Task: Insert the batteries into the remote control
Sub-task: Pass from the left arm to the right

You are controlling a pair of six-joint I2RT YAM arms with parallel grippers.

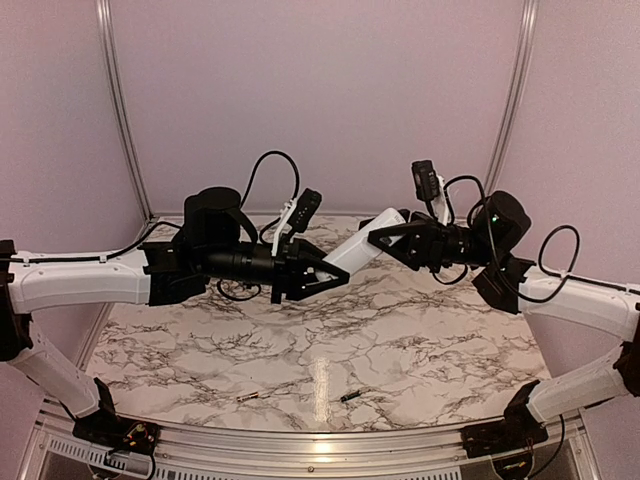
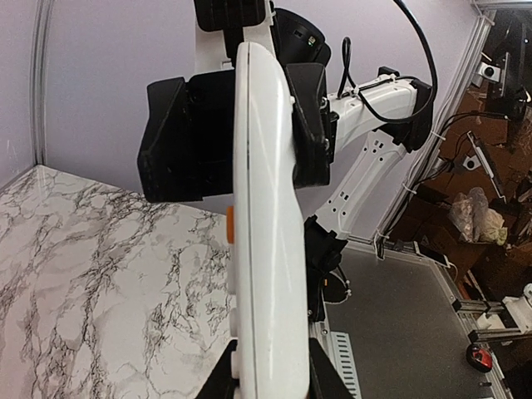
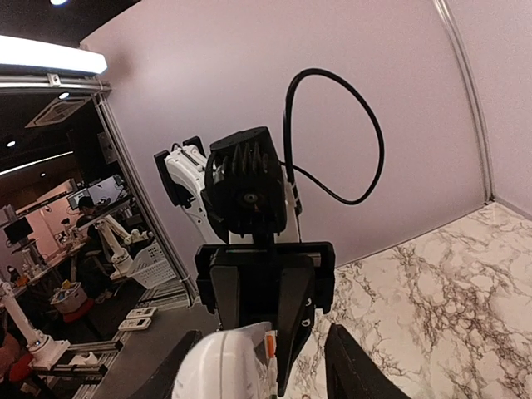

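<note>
The white remote control (image 1: pixel 362 250) hangs in mid-air over the back of the table, held between the two arms. My left gripper (image 1: pixel 330 272) is shut on its lower end, with the black fingers pressed against both long sides of the remote control (image 2: pixel 266 233). My right gripper (image 1: pixel 388 236) straddles the other end. In the right wrist view one finger lies beside the remote control (image 3: pixel 229 366) and the other finger (image 3: pixel 345 366) stands apart from it. Two batteries lie on the marble near the front edge, a silvery one (image 1: pixel 248 398) and a dark one (image 1: pixel 350 396).
The marble table (image 1: pixel 200 340) has lilac walls with aluminium posts (image 1: pixel 122 110) at the back and sides. A metal rail (image 1: pixel 320 440) runs along the front edge between the arm bases. Cables loop above both wrists.
</note>
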